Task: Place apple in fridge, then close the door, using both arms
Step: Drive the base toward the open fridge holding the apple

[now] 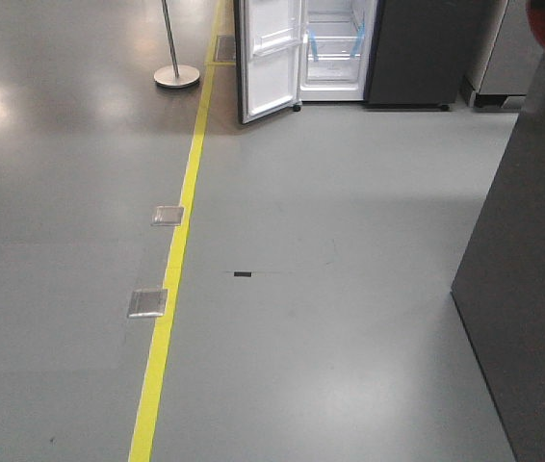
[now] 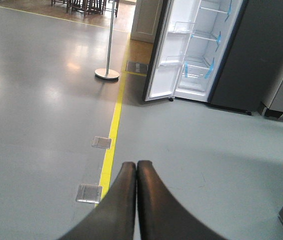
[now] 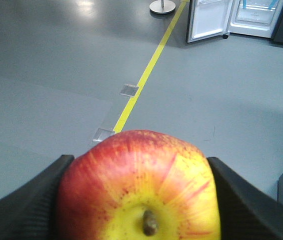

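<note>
The right gripper (image 3: 139,200) pinches the apple (image 3: 131,165) across its widest girth, a sound hold for a firm, smooth, fairly light fruit that would likely bruise if squeezed, while the left gripper (image 2: 136,172) is pressed together, empty; the fridge (image 3: 255,16) stands well ahead, its door (image 3: 206,20) open.

Bright, even overhead light leaves soft glare patches on the glossy grey floor (image 1: 350,289), with faint shadows.

place: lab hall | signs: yellow floor line (image 1: 179,241), stanchion (image 1: 175,74), polished grey floor (image 1: 350,289)
</note>
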